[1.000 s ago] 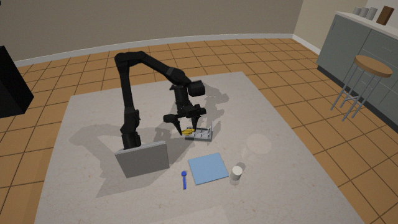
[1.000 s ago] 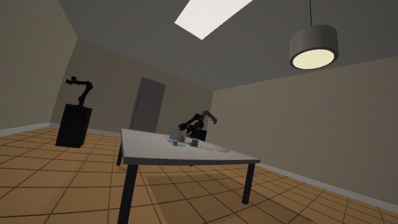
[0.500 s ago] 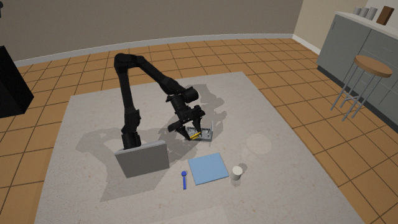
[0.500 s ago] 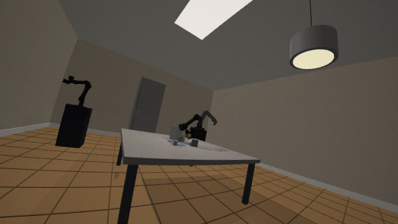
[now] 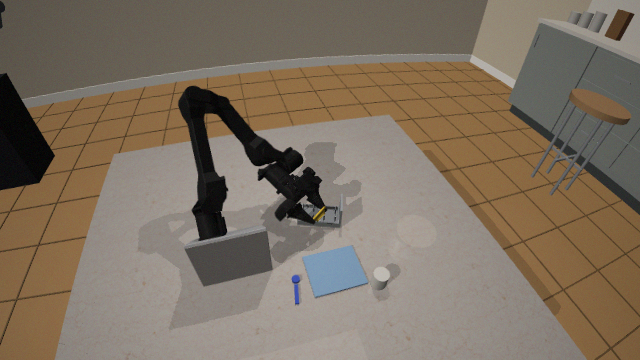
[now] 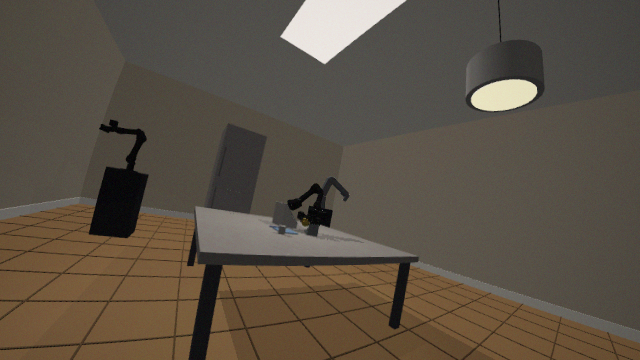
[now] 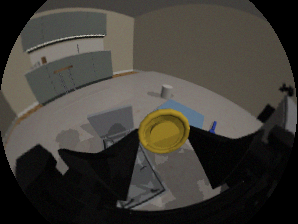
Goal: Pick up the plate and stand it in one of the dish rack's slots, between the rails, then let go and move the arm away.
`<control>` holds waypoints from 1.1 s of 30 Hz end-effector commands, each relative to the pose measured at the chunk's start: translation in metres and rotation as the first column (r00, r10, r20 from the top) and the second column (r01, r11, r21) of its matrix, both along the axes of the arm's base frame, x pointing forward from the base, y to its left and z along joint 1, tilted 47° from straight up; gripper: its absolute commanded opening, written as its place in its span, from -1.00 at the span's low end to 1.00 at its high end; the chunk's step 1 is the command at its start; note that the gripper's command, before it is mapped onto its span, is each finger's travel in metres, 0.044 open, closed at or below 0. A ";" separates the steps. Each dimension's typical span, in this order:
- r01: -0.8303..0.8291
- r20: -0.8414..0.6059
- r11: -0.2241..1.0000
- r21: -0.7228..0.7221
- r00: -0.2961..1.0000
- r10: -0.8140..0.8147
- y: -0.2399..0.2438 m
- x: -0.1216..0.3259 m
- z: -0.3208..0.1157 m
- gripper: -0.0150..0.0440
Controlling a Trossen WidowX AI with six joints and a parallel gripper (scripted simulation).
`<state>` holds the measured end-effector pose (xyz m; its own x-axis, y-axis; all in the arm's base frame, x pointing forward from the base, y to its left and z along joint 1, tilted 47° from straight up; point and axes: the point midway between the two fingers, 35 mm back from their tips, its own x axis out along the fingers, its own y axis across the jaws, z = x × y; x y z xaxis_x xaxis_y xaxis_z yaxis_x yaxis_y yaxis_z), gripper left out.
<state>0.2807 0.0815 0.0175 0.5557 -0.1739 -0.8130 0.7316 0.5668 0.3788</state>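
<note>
The yellow round plate [image 5: 319, 214] [image 6: 305, 221] [image 7: 164, 131] is held between the fingertips of my gripper [image 5: 319, 215] [image 7: 162, 129], which is shut on its opposite edges. In the top view the plate looks steeply tilted, nearly edge-on, over the middle of the dish rack. The small grey dish rack [image 5: 332, 224] [image 7: 145, 186] has low rails and a taller upright panel at one end. The fingers and plate cover part of the rack. I cannot tell whether the plate touches the rails or is between them.
A large grey upright panel [image 5: 230, 257] stands by the arm's base. A blue square mat [image 5: 335, 271] [image 7: 187, 113], a blue spoon [image 5: 296, 291] and a white cup [image 5: 380, 278] [image 7: 167, 91] are on the table on the near side of the rack in the top view.
</note>
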 end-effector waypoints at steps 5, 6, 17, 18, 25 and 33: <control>-0.030 0.159 0.997 -0.068 0.986 0.040 0.011 -0.001 0.008 -0.49; -0.032 0.181 0.997 -0.075 0.983 0.045 0.012 -0.002 0.009 -0.49; -0.029 0.408 0.992 -0.120 0.910 0.076 0.027 -0.013 0.028 -0.49; -0.027 0.428 0.992 -0.121 0.901 0.076 0.028 -0.015 0.030 -0.49; -0.007 0.553 0.993 -0.115 0.830 0.069 0.033 -0.028 0.045 -0.49; 0.006 0.609 0.995 -0.102 0.791 0.058 0.033 -0.036 0.052 -0.49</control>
<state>0.2459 0.1168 0.0685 0.9344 -0.2032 -0.2927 0.3533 0.6356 0.6864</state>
